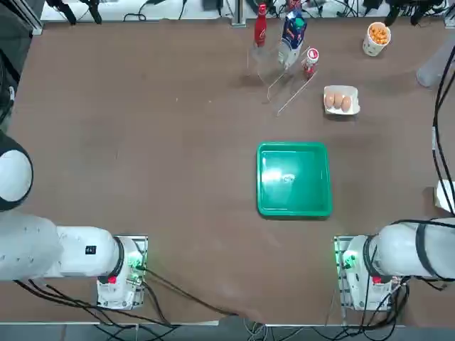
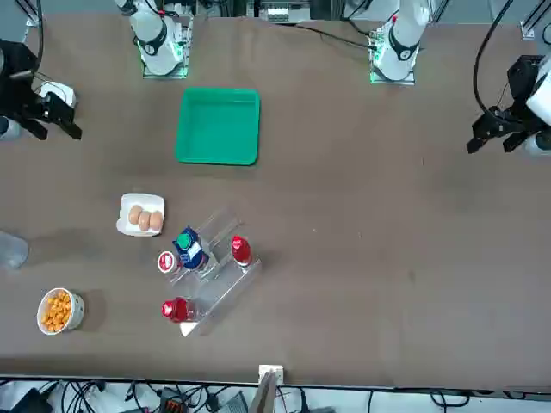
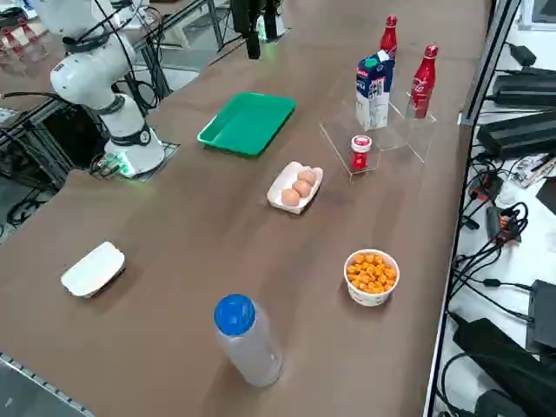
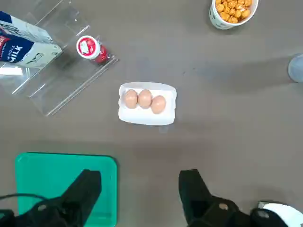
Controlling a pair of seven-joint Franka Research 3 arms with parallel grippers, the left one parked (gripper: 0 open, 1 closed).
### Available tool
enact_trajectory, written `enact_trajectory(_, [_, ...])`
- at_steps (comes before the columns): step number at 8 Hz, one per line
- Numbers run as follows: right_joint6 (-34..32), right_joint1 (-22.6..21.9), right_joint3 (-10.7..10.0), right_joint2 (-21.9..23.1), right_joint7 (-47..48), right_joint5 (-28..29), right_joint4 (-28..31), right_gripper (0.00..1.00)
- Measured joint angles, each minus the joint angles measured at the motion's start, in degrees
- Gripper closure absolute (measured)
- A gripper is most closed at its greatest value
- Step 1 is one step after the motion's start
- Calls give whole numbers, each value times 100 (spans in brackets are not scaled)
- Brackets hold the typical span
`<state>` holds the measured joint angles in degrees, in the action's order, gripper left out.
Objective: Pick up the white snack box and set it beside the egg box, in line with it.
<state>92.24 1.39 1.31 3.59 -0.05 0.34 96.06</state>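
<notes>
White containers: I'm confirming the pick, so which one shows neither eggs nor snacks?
The plain white rounded-corner box; the white rectangular tray shows brown eggs, the white round cup orange snacks. The open right claw hovers above the table.

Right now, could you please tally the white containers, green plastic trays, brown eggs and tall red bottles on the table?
White containers: 3 (plain rounded snack box, small egg box, round cup of orange snacks)
Green plastic tray: 1
Brown eggs: 3
Tall red bottles: 2
Total: 9
The right gripper hovers open above the table.
</notes>
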Motion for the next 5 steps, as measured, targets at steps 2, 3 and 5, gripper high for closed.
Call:
enact_trajectory(2, [-1, 0, 0, 0, 0, 0, -2, 0])
enact_trajectory(3, [-1, 0, 0, 0, 0, 0, -2, 0])
enact_trajectory(5, [-2, 0, 0, 0, 0, 0, -2, 0])
